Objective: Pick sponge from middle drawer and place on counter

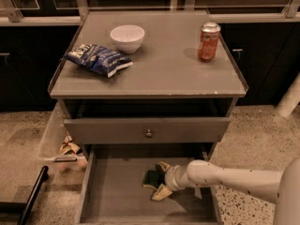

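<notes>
Sponge (150, 177) lies on the floor of the open middle drawer (115, 189), right of centre. Gripper (156, 181) reaches in from the right, fingers spread open either side of it, no clamp visible.
Probably light, soft and squashy, so pinch low across the pale body with little force. Side walls are low and the floor is bare to the left. The knobbed drawer front (117, 130) sits just above the far end, so pull toward the near side before lifting. Counter (168, 71) has room at centre and near-right: snack bag (97, 59) left, bowl (127, 36) far, can (208, 41) far right, thin rim at the sides.
</notes>
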`<action>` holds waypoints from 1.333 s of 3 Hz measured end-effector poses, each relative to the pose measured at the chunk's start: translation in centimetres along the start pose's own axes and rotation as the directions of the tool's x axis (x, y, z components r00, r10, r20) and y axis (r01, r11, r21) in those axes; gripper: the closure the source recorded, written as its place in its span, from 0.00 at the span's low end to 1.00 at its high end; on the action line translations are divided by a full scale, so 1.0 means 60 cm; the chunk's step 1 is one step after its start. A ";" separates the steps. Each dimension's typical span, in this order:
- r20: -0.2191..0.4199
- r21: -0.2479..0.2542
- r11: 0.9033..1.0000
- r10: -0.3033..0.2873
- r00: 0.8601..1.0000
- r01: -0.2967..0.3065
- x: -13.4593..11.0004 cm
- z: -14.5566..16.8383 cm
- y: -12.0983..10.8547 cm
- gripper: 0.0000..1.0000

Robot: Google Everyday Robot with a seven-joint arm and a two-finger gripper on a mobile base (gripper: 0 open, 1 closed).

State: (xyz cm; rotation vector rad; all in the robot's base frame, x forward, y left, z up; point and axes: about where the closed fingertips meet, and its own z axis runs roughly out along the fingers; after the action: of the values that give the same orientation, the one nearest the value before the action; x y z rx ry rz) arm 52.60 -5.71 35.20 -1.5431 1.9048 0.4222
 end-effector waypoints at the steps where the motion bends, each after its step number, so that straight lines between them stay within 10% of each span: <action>1: 0.000 0.000 1.000 0.000 1.000 0.000 0.000 0.000 0.000 0.42; 4: 0.000 0.000 1.000 0.000 1.000 0.000 0.000 0.000 0.000 1.00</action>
State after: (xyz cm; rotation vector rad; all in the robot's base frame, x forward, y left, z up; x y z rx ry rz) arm 52.60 -5.70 35.20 -1.5432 1.9048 0.4224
